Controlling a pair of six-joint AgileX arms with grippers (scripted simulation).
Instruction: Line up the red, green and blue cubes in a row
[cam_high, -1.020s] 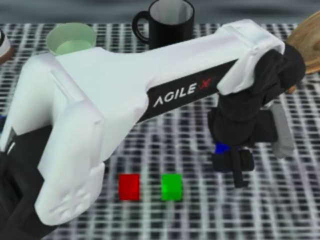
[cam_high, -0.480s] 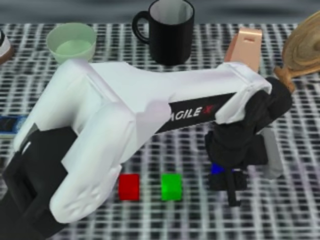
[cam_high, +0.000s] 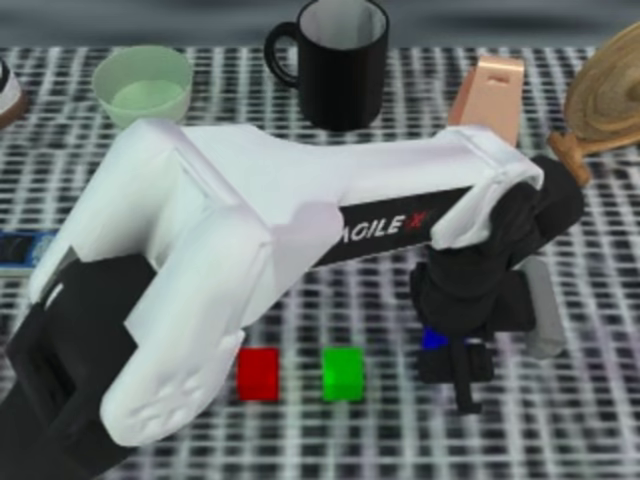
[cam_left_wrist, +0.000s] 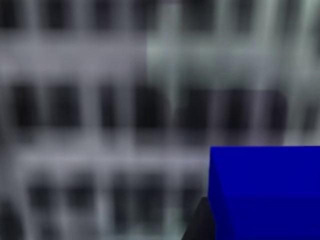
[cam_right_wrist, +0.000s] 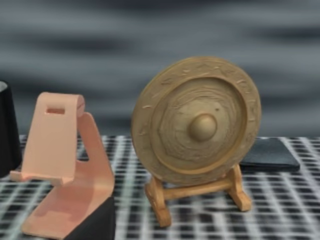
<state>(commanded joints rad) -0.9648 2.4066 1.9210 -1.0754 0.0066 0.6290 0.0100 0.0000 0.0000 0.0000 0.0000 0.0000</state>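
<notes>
Top view, left arm stretched across table, left gripper (cam_high: 455, 360) pointing down, holding blue cube (cam_high: 434, 339) right of green cube (cam_high: 343, 373)

A black mug (cam_high: 336, 58) stands upright at the far edge of a table (cam_high: 600, 400) covered in a black-and-white grid pattern. Its handle points toward a pale green bowl (cam_high: 143, 84), which sits near the mug on its left. To the mug's right, near it, stands a salmon-pink phone stand (cam_high: 488, 92). Farther right of the mug, beyond that stand, is a round wooden gong (cam_high: 605, 85) held upright on a small wooden frame. A flat dark pad (cam_right_wrist: 270, 155) lies on the table behind the gong, on the side away from the mug.
</notes>
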